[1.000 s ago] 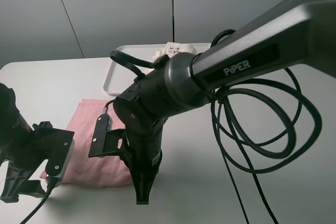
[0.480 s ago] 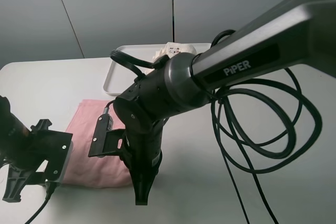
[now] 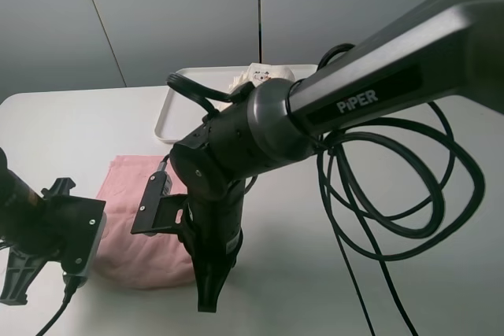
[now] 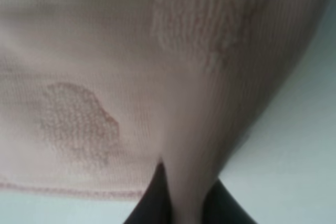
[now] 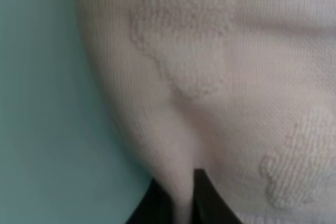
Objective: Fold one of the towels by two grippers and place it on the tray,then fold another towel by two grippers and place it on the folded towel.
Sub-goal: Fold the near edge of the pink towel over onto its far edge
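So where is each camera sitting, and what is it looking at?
Exterior high: above the table, looking down at the pink towel, the tray and both dark arms.
Left wrist: on the left arm, facing the left gripper pinching pink cloth.
Right wrist: on the right arm, facing the right gripper pinching pink cloth.
Shared: all three show the pink towel.

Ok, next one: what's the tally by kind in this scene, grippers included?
Towels: 2, the pink towel and the cream-white towel
Tray: 1, the white tray
Grippers: 2, the left gripper and the right gripper
Total: 5
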`<state>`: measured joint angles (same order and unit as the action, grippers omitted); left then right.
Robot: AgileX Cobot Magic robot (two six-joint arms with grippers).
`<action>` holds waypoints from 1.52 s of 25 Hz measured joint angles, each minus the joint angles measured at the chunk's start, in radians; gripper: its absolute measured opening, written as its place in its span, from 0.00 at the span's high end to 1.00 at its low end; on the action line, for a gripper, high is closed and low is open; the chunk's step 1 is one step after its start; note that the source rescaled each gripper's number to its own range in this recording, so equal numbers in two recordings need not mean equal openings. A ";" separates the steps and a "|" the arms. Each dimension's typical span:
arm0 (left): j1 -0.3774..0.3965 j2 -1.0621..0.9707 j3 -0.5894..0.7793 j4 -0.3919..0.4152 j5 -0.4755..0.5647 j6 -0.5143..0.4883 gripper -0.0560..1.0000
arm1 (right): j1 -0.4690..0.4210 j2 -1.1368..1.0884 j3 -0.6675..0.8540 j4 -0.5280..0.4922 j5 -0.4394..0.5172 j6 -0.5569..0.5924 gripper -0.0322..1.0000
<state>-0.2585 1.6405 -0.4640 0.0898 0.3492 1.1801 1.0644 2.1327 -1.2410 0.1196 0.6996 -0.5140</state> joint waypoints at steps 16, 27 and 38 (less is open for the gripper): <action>0.037 -0.146 -0.078 -0.487 0.005 -0.004 0.91 | -0.120 -0.194 0.010 0.002 0.088 0.279 0.96; 0.039 -0.091 -0.110 -0.613 -0.094 -0.094 0.92 | -0.218 -0.194 0.010 0.002 -0.008 0.411 0.96; 0.039 -0.035 -0.111 -0.662 -0.333 -0.183 0.92 | -0.228 -0.194 0.010 -0.141 -0.168 0.572 0.95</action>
<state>-0.2197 1.6058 -0.5749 -0.5717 0.0164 0.9973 0.8369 1.9382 -1.2309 -0.0217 0.5313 0.0582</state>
